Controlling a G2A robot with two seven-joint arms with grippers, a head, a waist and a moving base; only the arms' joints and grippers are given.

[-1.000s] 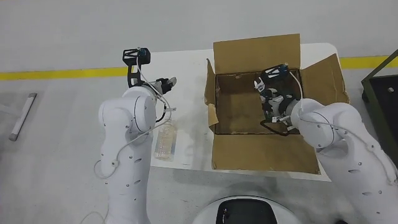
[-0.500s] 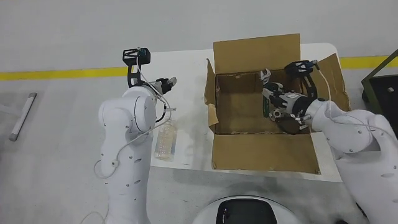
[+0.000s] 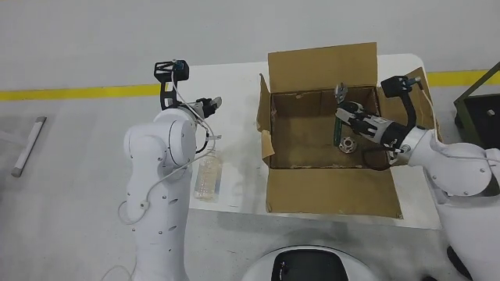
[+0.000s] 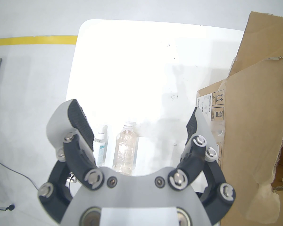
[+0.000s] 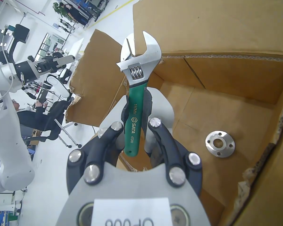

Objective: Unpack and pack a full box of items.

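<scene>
Gripped by its handle between the right gripper's [image 5: 138,109] fingers [image 5: 164,109]: a green-handled adjustable wrench [image 5: 135,88], steel head poking out past the fingertips, handle end back toward the palm. Held above the floor of the open cardboard box [image 5: 228,78]. Off to one side of the fingers, flat on the box floor and apart from the wrench, a round metal flange [image 5: 219,144].

Over the white table [image 4: 132,59], left gripper [image 4: 135,115] spread wide, nothing between its pads [image 4: 81,121]. Lying on the table, framed between those fingers: a clear plastic bottle [image 4: 125,151], and just beside it, close to one finger, a small white bottle [image 4: 101,145]. Box wall just outside the other finger.
</scene>
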